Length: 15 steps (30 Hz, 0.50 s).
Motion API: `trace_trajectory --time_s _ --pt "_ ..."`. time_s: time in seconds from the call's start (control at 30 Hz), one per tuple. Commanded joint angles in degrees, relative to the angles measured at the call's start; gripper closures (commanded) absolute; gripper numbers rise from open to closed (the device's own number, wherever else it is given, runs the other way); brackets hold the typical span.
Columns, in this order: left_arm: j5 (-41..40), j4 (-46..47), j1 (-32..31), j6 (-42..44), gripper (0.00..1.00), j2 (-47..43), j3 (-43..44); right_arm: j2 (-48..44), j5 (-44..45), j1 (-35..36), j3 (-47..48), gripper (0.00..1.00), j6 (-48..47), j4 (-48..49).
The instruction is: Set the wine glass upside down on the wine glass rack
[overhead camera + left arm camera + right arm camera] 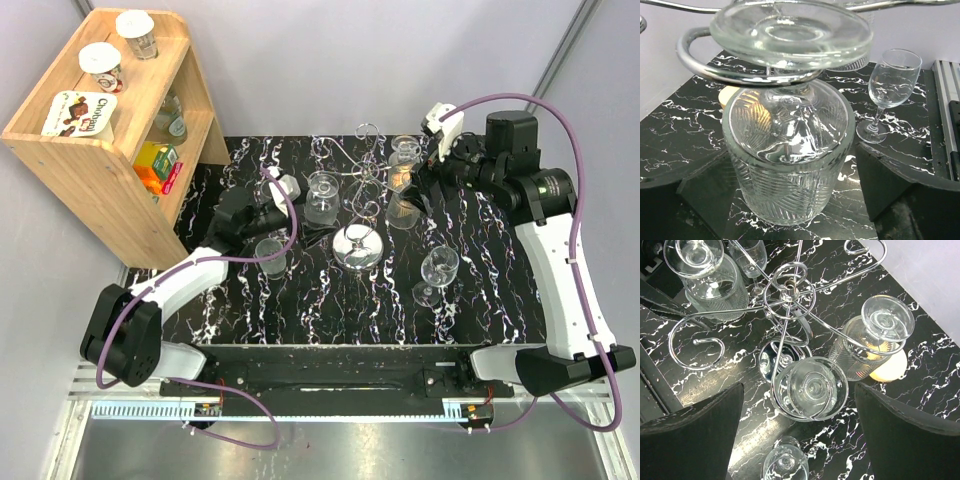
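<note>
1. Rack (789,290): stands mid-desk (320,312) on a mirror disc base (357,247). Curled wire arms spread from the top of its post.

2. Wine glass (790,125): hangs upside down on the rack's left side. Its foot (790,27) sits on top of a wire loop (740,75), the stem passes through the loop, and the bowl hangs below with its rim clear of the desk.

3. Left end effector (790,165): released. Its fingers (900,195) are spread wide, one on each side of the bowl. The left wrist view does not show whether either finger touches the glass.

4. Right end effector (799,390): released and grasping nothing. It is above the rack's right side, looking down on it.

5. Other hung glasses: one (812,387) is directly below the right end effector. A second (880,335) hangs further out, above a tan disc (890,371) lying on the desk.

6. Standing glass (440,268): upright on the desk, right of the base and apart from the rack.

7. Another glass (270,255): on the desk beside the left arm.
</note>
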Motion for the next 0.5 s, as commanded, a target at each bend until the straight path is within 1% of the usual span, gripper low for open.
trace_trajectory --time_s 0.0,0.2,0.37,0.47 --pt "1.0 0.1 -0.2 2.1 0.01 -0.6 0.8 -1.7 0.5 0.4 -0.7 0.04 -0.5 0.8" --pt "-1.0 -2.2 -0.1 4.2 0.01 -4.2 0.8 -3.0 1.5 0.4 -1.6 0.04 -0.9 0.1" --pt "-3.0 -9.1 -0.1 7.4 0.01 -8.9 3.7 -4.9 2.9 0.4 -2.6 0.04 -1.1 -0.2" --pt "-4.2 -14.9 -0.2 8.8 0.01 -10.4 7.3 -5.4 3.3 0.4 -3.8 0.04 -1.0 -0.3"
